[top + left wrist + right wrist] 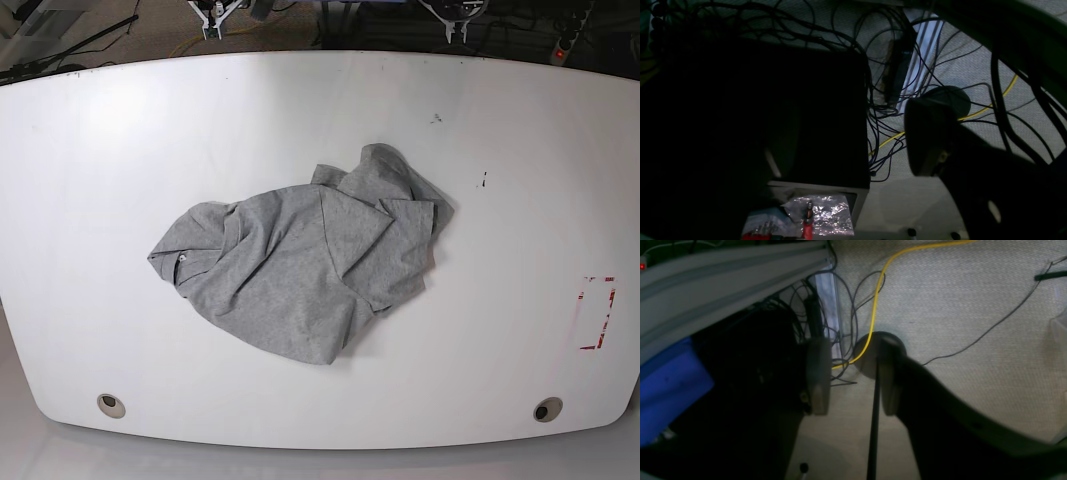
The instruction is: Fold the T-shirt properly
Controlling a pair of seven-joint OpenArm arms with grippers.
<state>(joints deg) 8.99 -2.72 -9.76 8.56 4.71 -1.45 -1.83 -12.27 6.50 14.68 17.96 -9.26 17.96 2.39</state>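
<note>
Our white worktop (90, 150) carries the T-shirt (300, 265) crumpled mid-surface, well apart from both hands; left hand (853, 140) and right hand (853, 380) stand apart, empty; soft, light cloth; we'd pinch an outer hem.

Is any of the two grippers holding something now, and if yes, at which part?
Nothing is held. The right gripper has open jaws with only floor between them, the left gripper is empty too, and the T-shirt lies crumpled, untouched on the table.
</note>
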